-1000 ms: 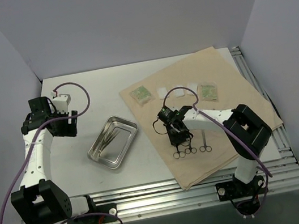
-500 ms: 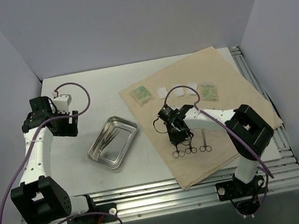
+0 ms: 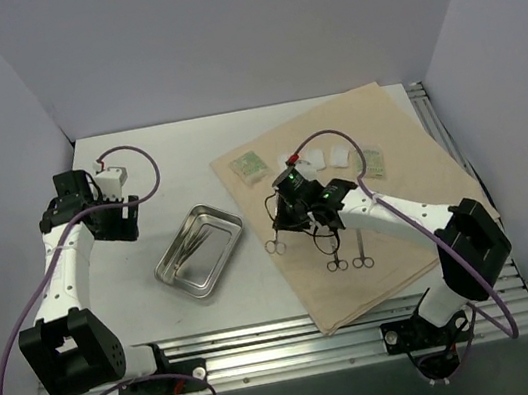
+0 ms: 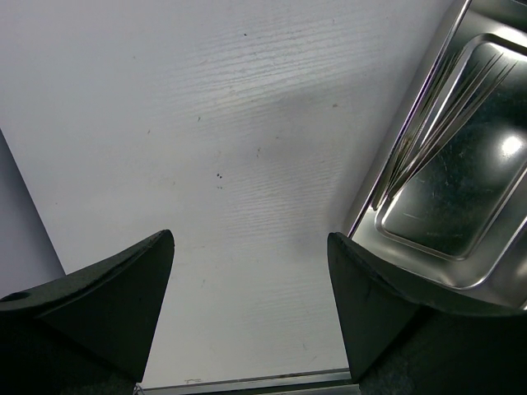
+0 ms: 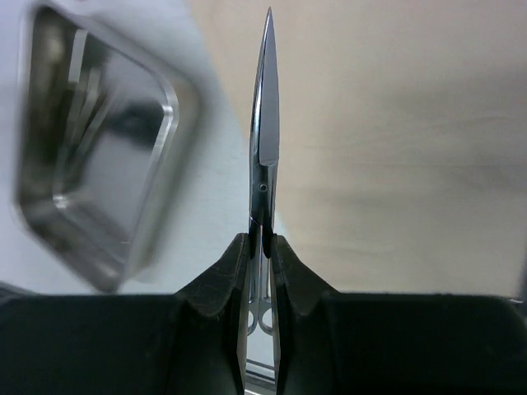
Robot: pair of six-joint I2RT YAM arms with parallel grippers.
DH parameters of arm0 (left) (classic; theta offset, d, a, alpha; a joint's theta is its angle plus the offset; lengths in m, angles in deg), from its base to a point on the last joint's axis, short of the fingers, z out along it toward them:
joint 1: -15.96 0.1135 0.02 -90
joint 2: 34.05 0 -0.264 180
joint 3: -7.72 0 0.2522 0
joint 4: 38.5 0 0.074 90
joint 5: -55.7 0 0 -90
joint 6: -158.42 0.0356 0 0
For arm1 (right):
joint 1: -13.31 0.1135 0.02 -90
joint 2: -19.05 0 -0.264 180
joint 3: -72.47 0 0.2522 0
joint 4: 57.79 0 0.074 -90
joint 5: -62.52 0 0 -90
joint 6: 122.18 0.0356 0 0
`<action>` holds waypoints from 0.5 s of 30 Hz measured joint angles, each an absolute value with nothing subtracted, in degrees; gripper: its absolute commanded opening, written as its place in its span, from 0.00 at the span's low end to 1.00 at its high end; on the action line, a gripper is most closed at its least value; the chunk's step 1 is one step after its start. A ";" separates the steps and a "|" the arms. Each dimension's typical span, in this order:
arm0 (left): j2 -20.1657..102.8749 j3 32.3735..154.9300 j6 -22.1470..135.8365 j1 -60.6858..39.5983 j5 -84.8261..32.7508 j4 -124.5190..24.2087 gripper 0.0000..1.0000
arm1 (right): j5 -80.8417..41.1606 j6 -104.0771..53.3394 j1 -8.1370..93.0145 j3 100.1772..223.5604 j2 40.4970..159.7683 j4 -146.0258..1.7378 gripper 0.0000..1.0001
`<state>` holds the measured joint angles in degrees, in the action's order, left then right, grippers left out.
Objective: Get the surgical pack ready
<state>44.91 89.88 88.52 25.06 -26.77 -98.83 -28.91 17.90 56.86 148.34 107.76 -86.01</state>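
Observation:
The tan cloth [image 3: 384, 127] lies spread on the right half of the table. My right gripper [image 3: 289, 222] hangs over the cloth's left edge, shut on a pair of small metal scissors [image 3: 276, 245]. In the right wrist view the gripper [image 5: 262, 243] pinches the scissors [image 5: 263, 123] near the pivot, with the blades pointing away. Left of it sits the steel tray [image 3: 180, 272], with thin tweezers [image 3: 190, 242] lying in it. Two more scissors [image 3: 348, 261] rest on the cloth. My left gripper [image 3: 111, 221] is open over bare table, with the tray [image 4: 494, 271] to its right.
Two green packets [image 3: 250, 166] [image 3: 376, 161] and white gauze squares [image 3: 336, 155] lie along the cloth's far edge. Grey walls close in the back and both sides. A metal rail [image 3: 298, 339] runs along the near edge.
My right gripper has closed on one pair of scissors, lifted it off the cloth and carried it left toward the tray. The left arm has stayed still.

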 measured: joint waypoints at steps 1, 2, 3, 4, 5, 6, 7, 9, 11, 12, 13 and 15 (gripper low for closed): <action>44.91 89.88 88.50 25.06 -26.77 -98.83 0.85 | -29.22 20.17 58.06 148.73 107.82 -83.93 0.00; 44.91 89.88 88.52 25.06 -26.77 -98.80 0.85 | -29.53 22.49 59.55 149.26 108.15 -82.09 0.00; 44.86 89.88 88.50 25.06 -26.77 -98.78 0.85 | -29.92 24.74 61.26 150.20 108.79 -80.59 0.00; 44.80 89.86 88.50 25.06 -26.77 -98.78 0.85 | -30.36 26.75 63.00 151.27 109.79 -78.73 0.00; 44.67 89.86 88.50 25.06 -26.77 -98.76 0.85 | -30.73 28.70 64.73 152.52 111.23 -76.87 0.00; 44.47 89.77 88.48 25.06 -26.77 -98.67 0.85 | -31.25 30.49 66.28 154.18 113.09 -75.41 0.00; 44.16 89.56 88.50 25.06 -26.77 -98.50 0.85 | -31.71 32.00 67.66 156.14 115.36 -74.27 0.00; 43.62 88.97 88.52 25.06 -26.81 -98.04 0.85 | -32.63 34.40 70.15 160.73 120.61 -73.05 0.00; 43.27 88.09 88.52 25.06 -26.88 -97.40 0.85 | -33.50 36.24 71.68 164.69 125.70 -71.71 0.00; 43.25 87.72 88.52 25.06 -27.12 -97.05 0.85 | -34.07 37.35 72.18 166.59 128.33 -71.49 0.00; 43.25 87.41 88.52 25.06 -27.40 -96.86 0.85 | -34.60 38.25 72.45 168.01 130.29 -71.56 0.00; 43.25 86.98 88.52 25.06 -27.88 -96.53 0.85 | -35.23 40.02 72.73 170.09 133.70 -71.63 0.00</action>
<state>43.25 86.98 88.52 25.06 -27.88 -96.53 -35.23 40.02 72.73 170.09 133.70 -71.63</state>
